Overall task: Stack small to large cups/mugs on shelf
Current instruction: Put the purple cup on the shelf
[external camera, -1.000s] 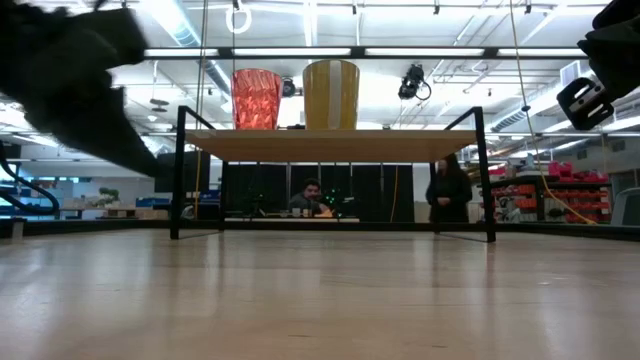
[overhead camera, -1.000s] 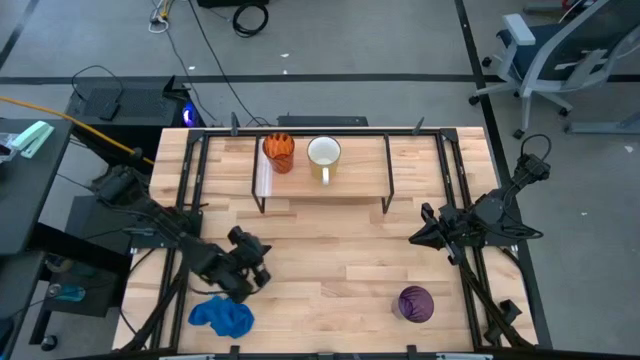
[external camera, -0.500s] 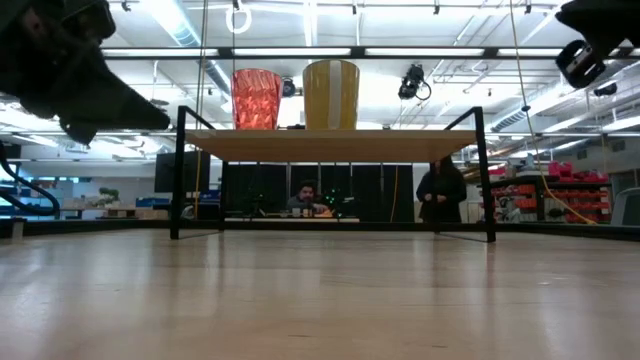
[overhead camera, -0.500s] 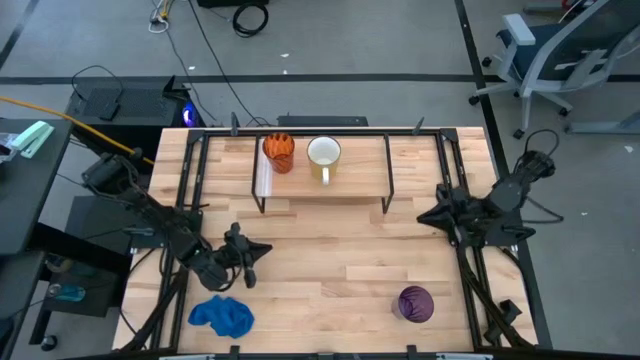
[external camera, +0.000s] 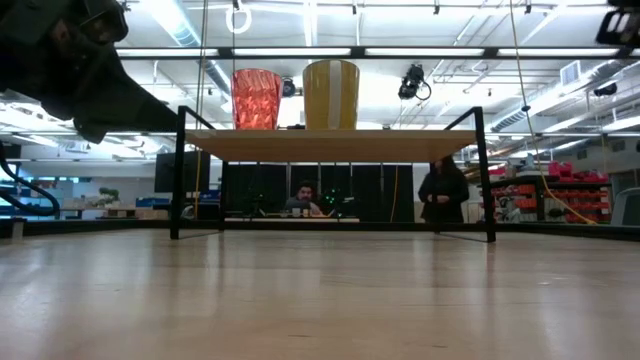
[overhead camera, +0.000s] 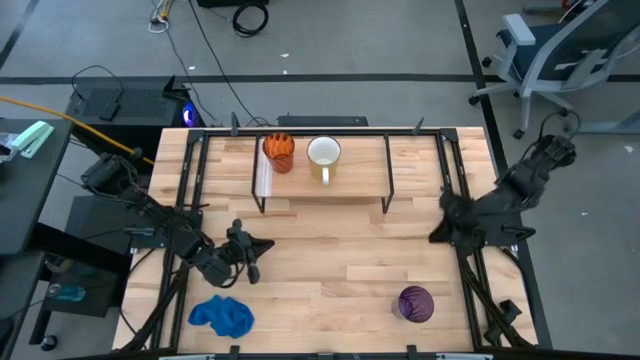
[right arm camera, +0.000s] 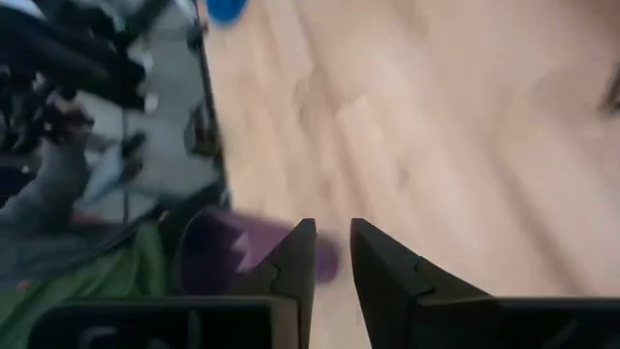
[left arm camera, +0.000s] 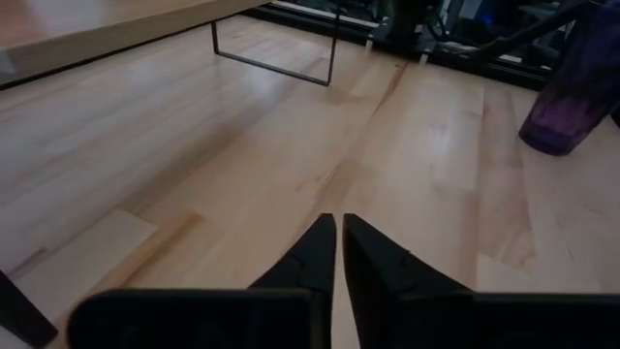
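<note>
Nearest us on the table [overhead camera: 330,270] sits the blue cloth [overhead camera: 222,316] at the front left, and the purple tumbler [overhead camera: 415,303] at the front right – upright, on bare wood, well apart from everything, not yet on the shelf. We judge it is the last and largest piece, left out front because nothing has fetched it.

Just behind the cloth hangs the left gripper [overhead camera: 258,247], fingers nearly together with only a slit between them in the left wrist view, holding nothing; it points toward the table's middle, and the tumbler [left arm camera: 572,92] shows far off across the wood. The right gripper [overhead camera: 440,232] hovers over the table's right edge, between shelf and tumbler, fingers narrowly parted and empty; its wrist view catches the tumbler [right arm camera: 218,254] just past the fingertips, so we read this arm as the one lining up for the pick.

Farthest back, the shelf [overhead camera: 360,170] carries the orange cup [overhead camera: 279,153] and the yellow mug [overhead camera: 324,155] side by side, close but apart – small to large, left to right, leaving room at the right.

Against the earlier frames: the right arm has pulled back and risen, its gripper all but out of the low view; the left gripper has swung from aiming down at the cloth to pointing across the table. Cups, tumbler and cloth unmoved.
</note>
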Motion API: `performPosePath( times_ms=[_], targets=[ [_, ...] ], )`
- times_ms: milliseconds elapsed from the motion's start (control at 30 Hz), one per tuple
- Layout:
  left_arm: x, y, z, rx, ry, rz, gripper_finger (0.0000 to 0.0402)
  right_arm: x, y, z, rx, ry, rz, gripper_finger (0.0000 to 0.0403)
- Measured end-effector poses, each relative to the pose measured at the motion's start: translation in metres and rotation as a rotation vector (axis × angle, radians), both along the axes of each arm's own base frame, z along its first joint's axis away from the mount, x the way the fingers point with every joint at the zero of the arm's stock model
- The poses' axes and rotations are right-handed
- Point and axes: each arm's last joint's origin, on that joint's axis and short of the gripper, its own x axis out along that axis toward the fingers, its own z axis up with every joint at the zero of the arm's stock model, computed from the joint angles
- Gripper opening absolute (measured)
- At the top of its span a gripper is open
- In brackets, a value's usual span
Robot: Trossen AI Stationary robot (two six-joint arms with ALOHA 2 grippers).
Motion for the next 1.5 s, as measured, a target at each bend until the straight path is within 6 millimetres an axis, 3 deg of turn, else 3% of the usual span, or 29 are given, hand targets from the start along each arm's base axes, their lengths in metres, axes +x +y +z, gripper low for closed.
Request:
performPosePath(
  times_ms=[267,433,867,1500],
  targets=[
    [0.000,0.000,0.000,0.001,0.001,0.000,0.0031,0.051,0.046,0.002,-0.015,0.329,0.049,0.0075],
    [-0.001,0.000,-0.001,0.014,0.014,-0.001,0.0022,0.067,0.070,0.002,-0.135,0.482,0.085,0.0075],
    [-0.001,0.000,-0.001,0.014,0.013,-0.001,0.0026,0.070,0.118,-0.017,-0.255,0.560,0.103,0.0074],
    [0.000,0.000,-0.001,0.011,0.013,0.000,0.0017,0.075,0.129,-0.020,-0.240,0.492,0.107,0.0074]
  ],
)
